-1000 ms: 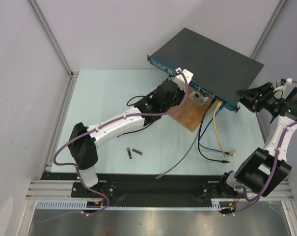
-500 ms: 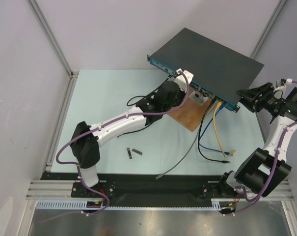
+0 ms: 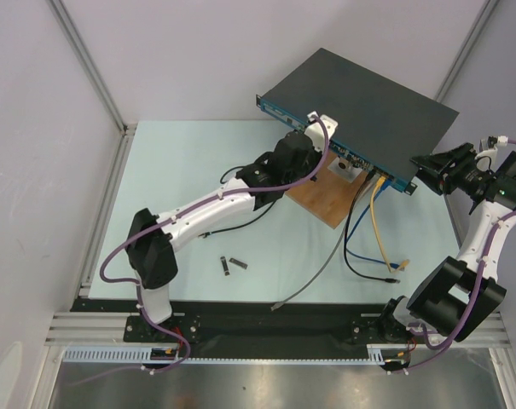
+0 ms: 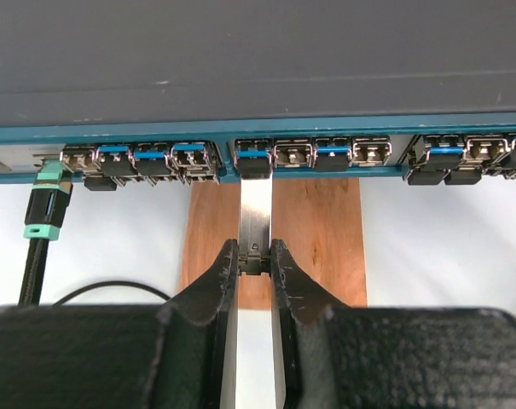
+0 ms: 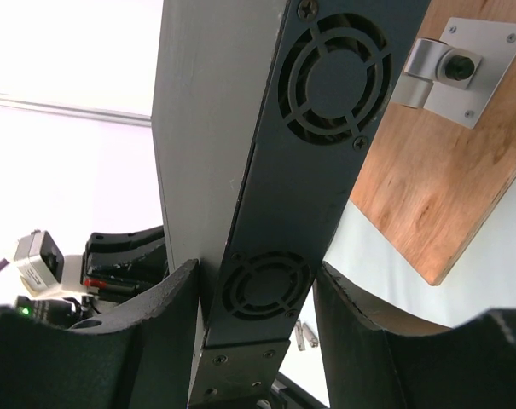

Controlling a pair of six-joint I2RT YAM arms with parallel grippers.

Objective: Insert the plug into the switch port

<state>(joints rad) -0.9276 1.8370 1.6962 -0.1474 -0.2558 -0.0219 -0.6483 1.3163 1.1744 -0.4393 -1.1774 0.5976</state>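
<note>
The left gripper (image 4: 255, 260) is nearly closed, its two black fingers (image 4: 217, 285) pinching the rear end of the plug (image 4: 256, 209). The plug is a thin flat silver strip that runs from the pinch straight toward 12 o'clock in the left wrist view. Its far end meets a port (image 4: 254, 158) in the blue front face of the switch (image 4: 258, 60), the first socket of the middle group; how deep it sits there cannot be told. Beneath the plug lies the wooden board (image 4: 317, 230), which passes under the switch. At 9 o'clock from the pinch, a black cable (image 4: 46, 209) with a green collar is plugged in at the left end of the row. From above, the switch is a large black box at 1 o'clock on the table (image 3: 181, 187), its front face turned toward 7 o'clock, and a yellow cable (image 3: 377, 217) hangs from its right-hand sockets. The right gripper (image 5: 256, 277) is spread wide and clamps the switch at its right end, at 3 o'clock in the top view. One of its fingers lies against each side of the end panel, which has two round fan grilles (image 5: 330, 81). Nearby, a silver bracket (image 5: 449, 60) is screwed to the board.
</note>
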